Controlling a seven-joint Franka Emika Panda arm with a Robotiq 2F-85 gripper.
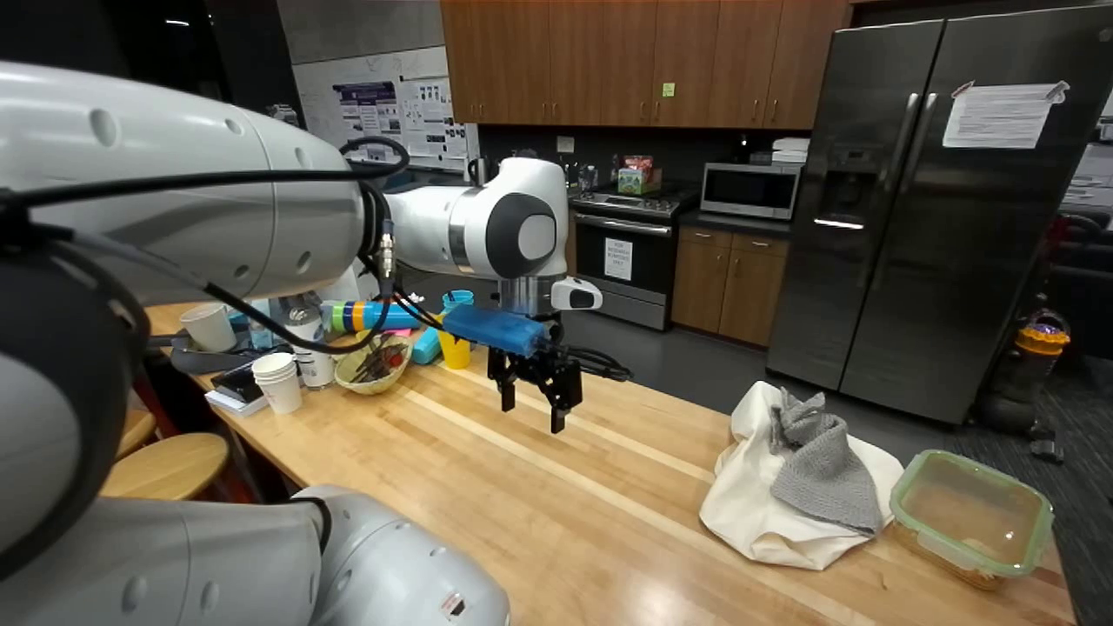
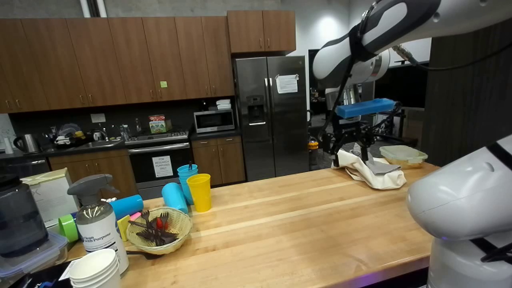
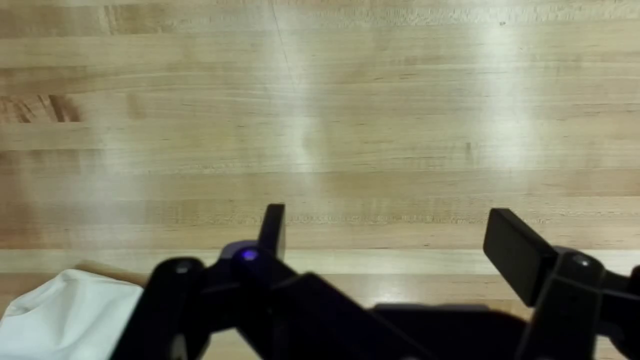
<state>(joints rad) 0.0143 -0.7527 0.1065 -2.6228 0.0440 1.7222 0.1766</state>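
Gripper point(image 3: 387, 215) wide, nothing held, above tabletop point(image 1: 609, 522). Grey cloth point(image 1: 826, 478) atop cream cloth point(image 1: 752, 515), prob. propped by its bulk; lidded tub point(image 1: 972, 513) just beside, nr. end.

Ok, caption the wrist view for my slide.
Open gripper above a wooden tabletop, with part of a white cloth at the lower left.

Gripper point(image 2: 350, 159) (jaws apart) hangs above the wooden table point(image 2: 296, 224).

brown cabinets point(image 2: 116, 60) line the wall point(image 2: 180, 7) beside a dark fridge point(image 2: 276, 136).
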